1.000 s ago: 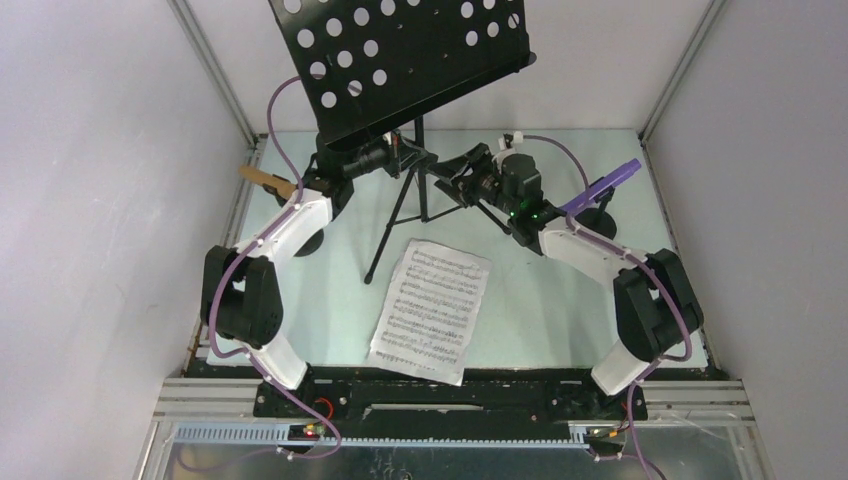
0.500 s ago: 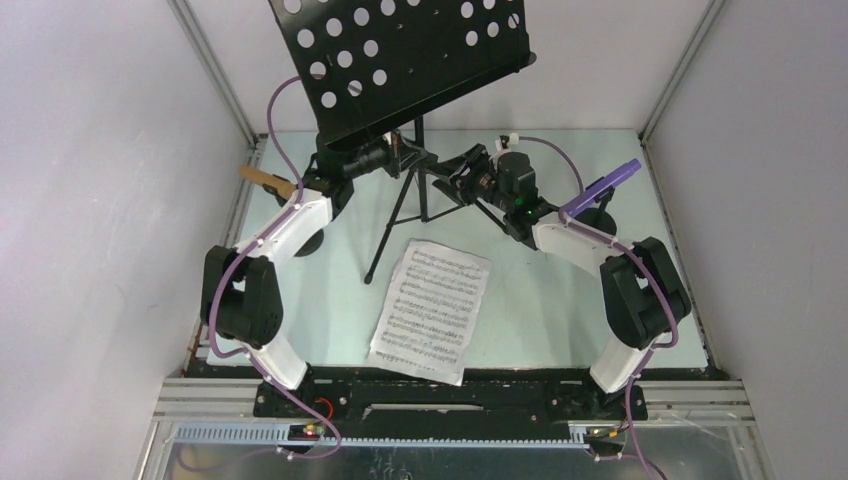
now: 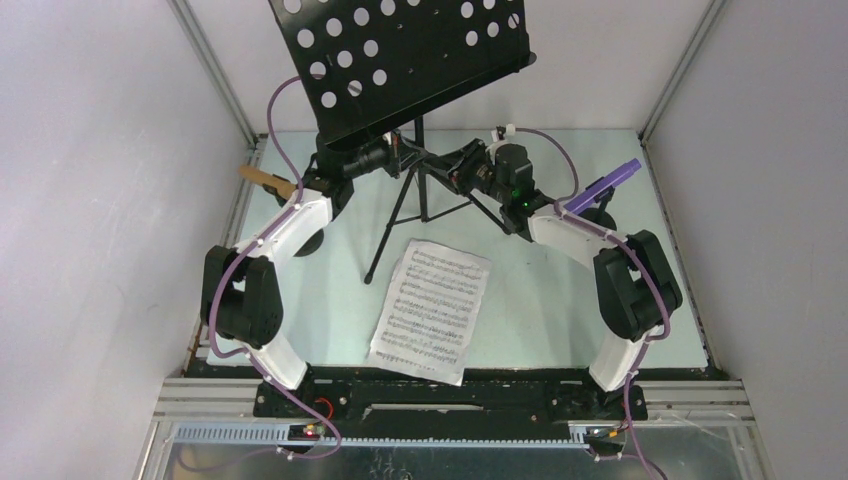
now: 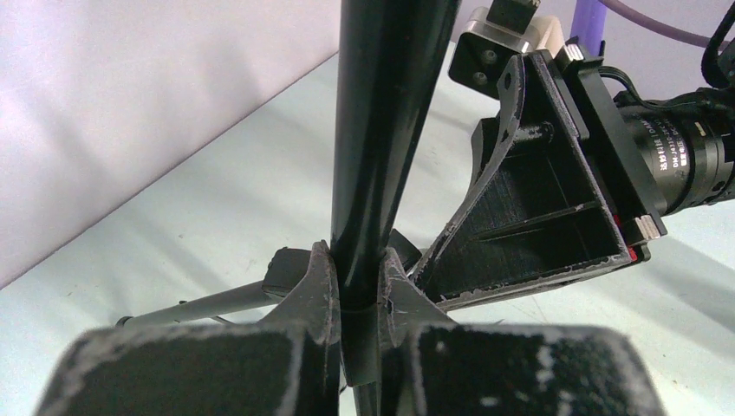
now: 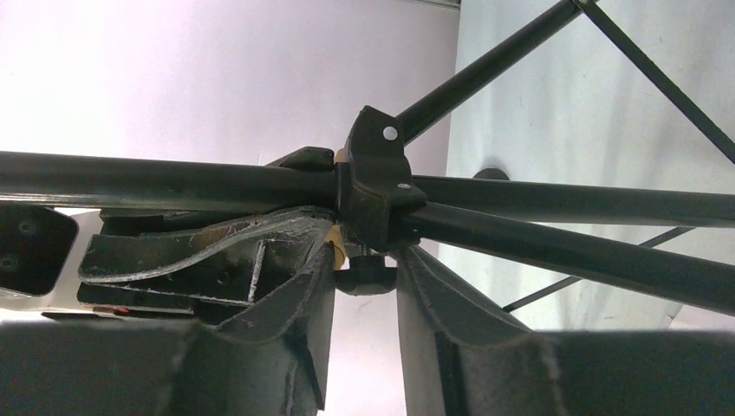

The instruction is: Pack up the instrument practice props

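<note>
At the far left the tan microphone (image 3: 262, 177) pokes out from behind my left arm. Next along, the left jaws are pinched narrow on the pole (image 4: 381, 156) of the music rack (image 3: 400, 55). The pole is a glossy black tube standing upright through the grip, and the perforated metal plate is tilted overhead at the far side. Nearer me, the white sheet-music pages (image 3: 430, 310) lie flat on the pale table (image 3: 540, 300), matte printed paper well apart from both arms.

Just right of the pole, the right jaws stand partly closed either side of a small round knob (image 5: 364, 280). It sits under the moulded collar (image 5: 377, 178) where the thin tripod legs (image 3: 395, 225) fan out. I cannot tell whether they are pressing on it yet. The knob lies straight ahead between them, with the pole's long axis crossing the grip, so I judge the right arm the one placed to work it. Far right, the purple microphone (image 3: 605, 185) leans behind that arm.
</note>
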You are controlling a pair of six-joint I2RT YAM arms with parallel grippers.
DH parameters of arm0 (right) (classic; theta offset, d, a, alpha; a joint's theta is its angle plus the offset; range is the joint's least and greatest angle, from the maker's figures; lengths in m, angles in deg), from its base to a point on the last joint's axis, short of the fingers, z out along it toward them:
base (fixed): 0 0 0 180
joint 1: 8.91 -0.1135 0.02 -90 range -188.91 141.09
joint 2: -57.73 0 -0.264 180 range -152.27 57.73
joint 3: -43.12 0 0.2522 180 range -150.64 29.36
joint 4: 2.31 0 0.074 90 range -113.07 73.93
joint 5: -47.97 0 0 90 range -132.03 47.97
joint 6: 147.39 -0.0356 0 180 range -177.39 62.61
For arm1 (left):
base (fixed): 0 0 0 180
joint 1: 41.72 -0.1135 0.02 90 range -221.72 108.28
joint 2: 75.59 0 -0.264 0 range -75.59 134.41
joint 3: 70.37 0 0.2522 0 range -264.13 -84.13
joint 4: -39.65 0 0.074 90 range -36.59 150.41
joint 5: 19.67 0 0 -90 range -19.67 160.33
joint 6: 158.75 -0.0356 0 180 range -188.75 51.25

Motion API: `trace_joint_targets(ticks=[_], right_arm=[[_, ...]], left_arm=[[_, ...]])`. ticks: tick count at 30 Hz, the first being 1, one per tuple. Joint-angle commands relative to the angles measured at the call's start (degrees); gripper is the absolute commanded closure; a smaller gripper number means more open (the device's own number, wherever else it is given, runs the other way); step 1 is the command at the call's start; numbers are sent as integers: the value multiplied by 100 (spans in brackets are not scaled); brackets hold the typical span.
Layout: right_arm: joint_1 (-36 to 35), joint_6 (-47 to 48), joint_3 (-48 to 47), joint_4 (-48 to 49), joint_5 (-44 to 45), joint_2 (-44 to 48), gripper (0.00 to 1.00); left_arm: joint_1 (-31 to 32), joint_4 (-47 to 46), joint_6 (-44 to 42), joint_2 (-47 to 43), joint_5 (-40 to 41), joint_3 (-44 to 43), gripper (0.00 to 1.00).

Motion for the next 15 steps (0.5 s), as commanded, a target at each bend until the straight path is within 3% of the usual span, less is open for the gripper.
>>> trace_joint_targets(ticks=[1,7,15], right_arm=[[29,-60,-187,129,-126,-70,65],[28,38,-189,121,-168,-53,66],[19,188,-294,-5,-253,-97,53]], left_arm=[[9,126,213,74,29,-308,92],[9,127,205,65,27,-301,92],[12,126,213,65,19,-312,92]])
